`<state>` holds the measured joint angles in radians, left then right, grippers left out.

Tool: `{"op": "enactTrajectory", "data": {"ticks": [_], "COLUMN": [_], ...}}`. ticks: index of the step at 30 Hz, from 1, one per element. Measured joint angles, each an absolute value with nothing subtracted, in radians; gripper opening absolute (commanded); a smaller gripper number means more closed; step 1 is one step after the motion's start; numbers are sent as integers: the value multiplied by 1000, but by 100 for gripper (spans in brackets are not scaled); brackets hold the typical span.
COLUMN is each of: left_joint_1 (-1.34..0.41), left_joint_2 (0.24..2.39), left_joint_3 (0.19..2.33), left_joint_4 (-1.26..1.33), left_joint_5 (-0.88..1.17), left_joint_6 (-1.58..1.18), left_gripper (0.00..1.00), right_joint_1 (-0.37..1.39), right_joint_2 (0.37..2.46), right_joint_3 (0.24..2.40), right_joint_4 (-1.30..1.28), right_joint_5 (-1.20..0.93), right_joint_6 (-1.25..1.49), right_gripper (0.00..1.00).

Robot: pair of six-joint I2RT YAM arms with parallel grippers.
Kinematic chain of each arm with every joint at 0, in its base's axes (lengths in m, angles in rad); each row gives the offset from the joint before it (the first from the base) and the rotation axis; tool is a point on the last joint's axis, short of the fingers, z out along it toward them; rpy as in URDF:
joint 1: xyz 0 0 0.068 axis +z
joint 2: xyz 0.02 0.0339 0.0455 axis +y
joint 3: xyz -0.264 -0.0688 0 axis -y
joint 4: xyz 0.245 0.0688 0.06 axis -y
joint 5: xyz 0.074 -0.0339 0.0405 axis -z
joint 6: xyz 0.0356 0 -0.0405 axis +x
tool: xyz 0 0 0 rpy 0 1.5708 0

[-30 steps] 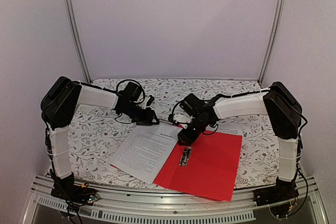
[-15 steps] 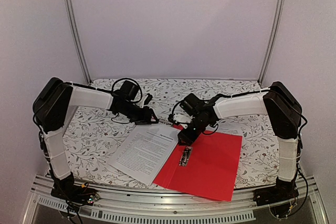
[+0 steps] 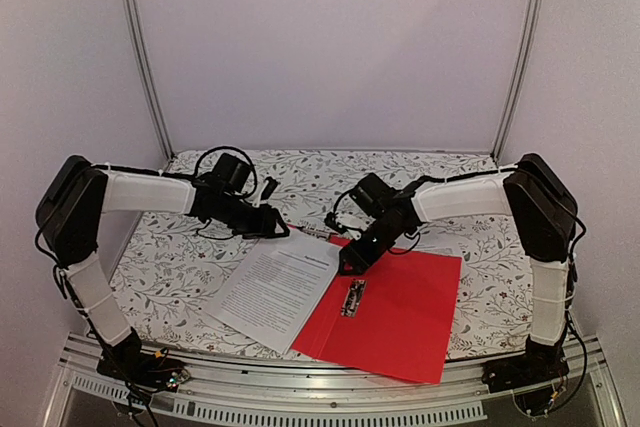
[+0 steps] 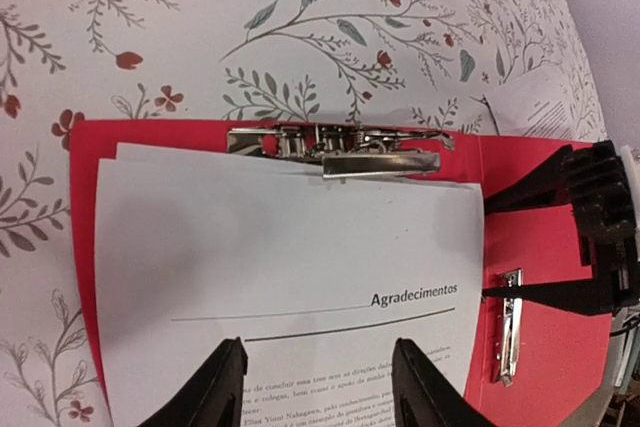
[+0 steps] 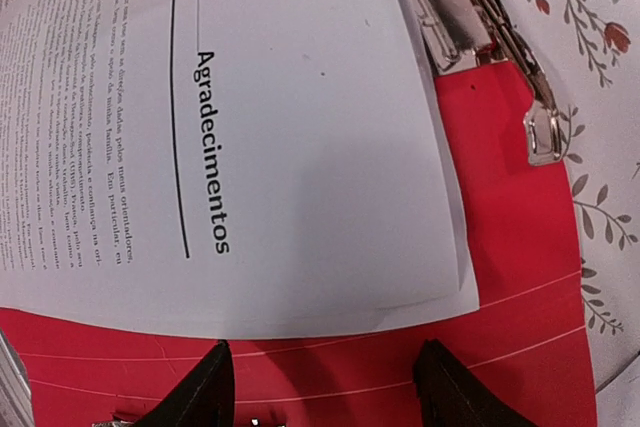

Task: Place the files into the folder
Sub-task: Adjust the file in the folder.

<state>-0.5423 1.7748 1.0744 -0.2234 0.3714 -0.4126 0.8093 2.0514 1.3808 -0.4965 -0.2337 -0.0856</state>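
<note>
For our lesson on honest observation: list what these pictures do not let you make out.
- Top view: print on the files, too small.
- Top view: left part of the folder, hidden under the files.
- Left wrist view: part of the files' top edge, hidden by the metal clip.

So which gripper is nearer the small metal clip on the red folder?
Right. The right gripper hovers just beyond the small metal clip; the left gripper is farther left, over the paper sheets.
</note>
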Motion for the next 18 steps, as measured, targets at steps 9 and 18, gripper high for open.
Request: {"op": "enactTrajectory", "data": {"ticks": [9,18], "left_joint_1": [-543,-561], "left_joint_2": [1707,1653], "left_joint_3": [921,867], "left_joint_4": [-224,-202], "left_joint_5": [363,382], "left_joint_6": [-402,-386], "left_gripper": [51,50], "right_joint_1": [783,754], "right_joint_2": [2031,2015], "right_joint_3": [1348,1309], "right_joint_4": [-447,-389], "right_joint_5": [-303,-369], "right_joint_6": [153,363], "right_gripper": [64,59]}}
